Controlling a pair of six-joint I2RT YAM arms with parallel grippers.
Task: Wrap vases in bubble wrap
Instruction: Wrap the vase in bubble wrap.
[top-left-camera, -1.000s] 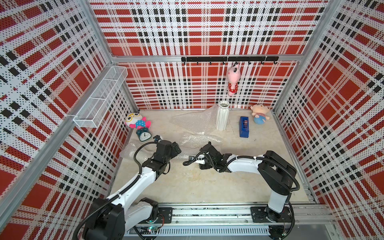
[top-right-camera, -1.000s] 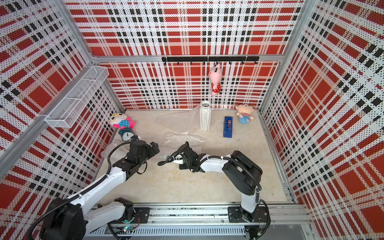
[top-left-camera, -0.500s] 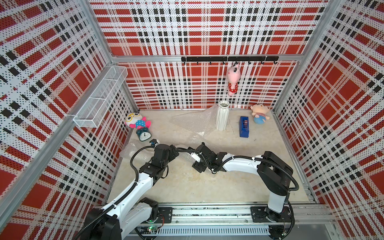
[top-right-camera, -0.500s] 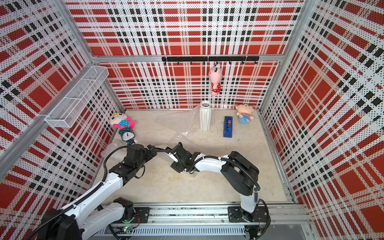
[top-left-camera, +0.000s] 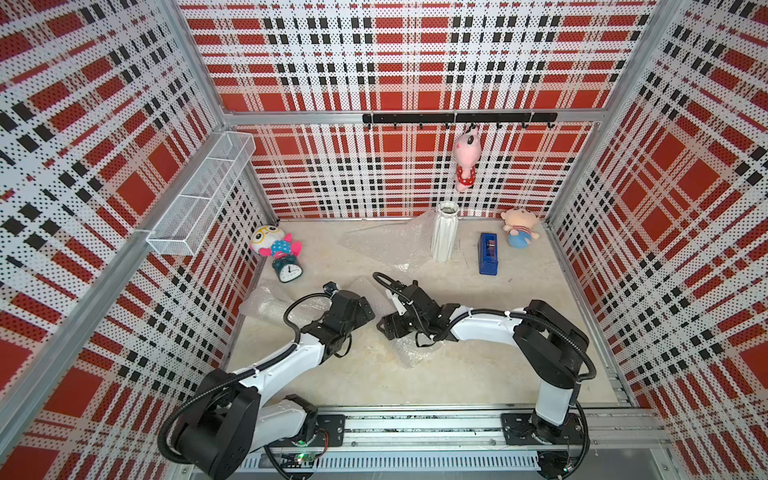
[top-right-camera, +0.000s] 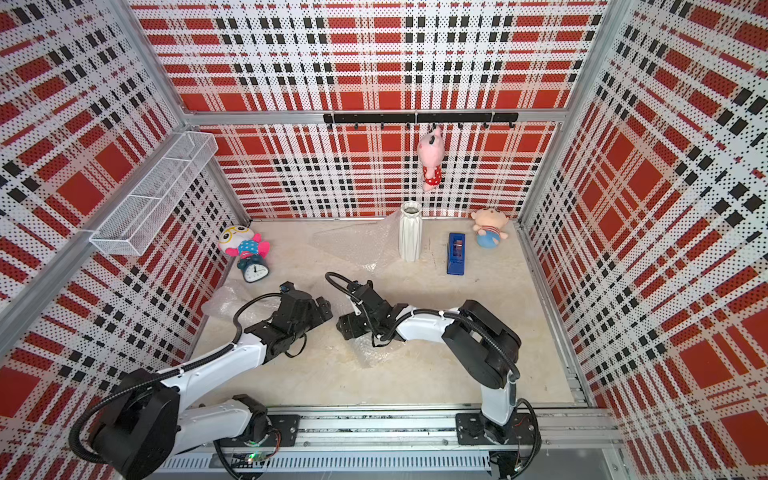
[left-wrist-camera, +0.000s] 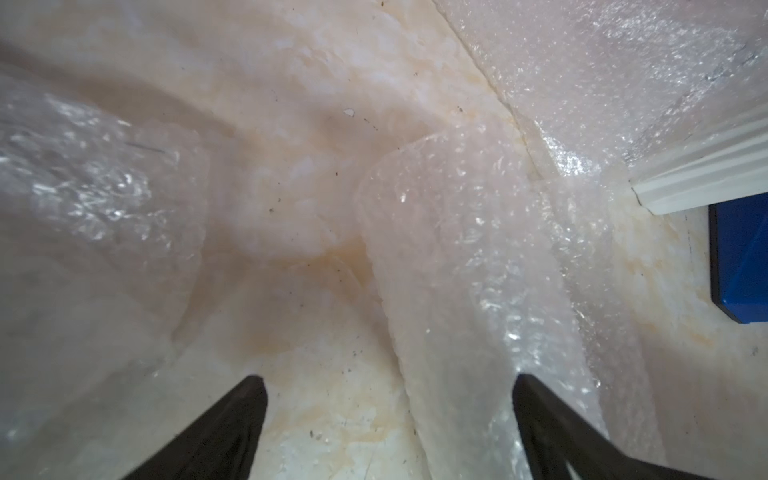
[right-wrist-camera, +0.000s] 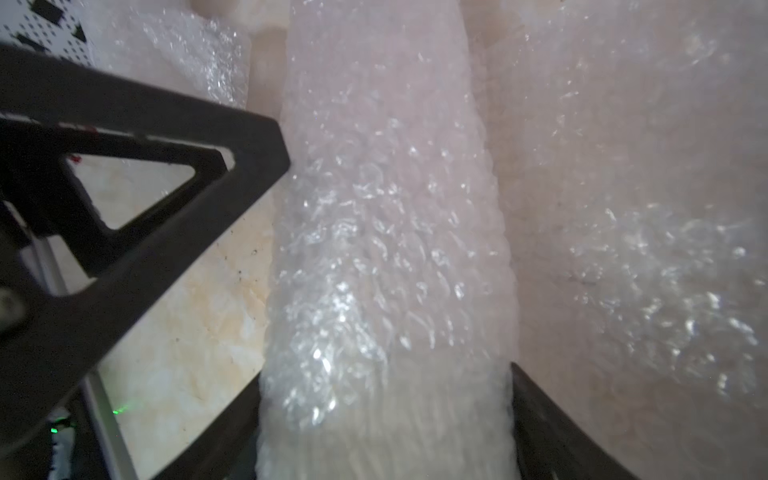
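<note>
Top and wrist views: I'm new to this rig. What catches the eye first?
Red plaid walls box everything in. A white ribbed vase stands upright at the back, beside a blue tape dispenser. At mid-table the open left end effector sits close to the right end effector, closed around a bubble-wrapped bundle.

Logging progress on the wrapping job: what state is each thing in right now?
vase: upright, unwrapped.
roll: bubble-wrapped, contents not visible.
back sheet: spread loose beside the vase.
side sheet: crumpled, loose.
tape dispenser: flat on the table, untouched.
left gripper: open, empty.
right gripper: shut on the roll.
</note>
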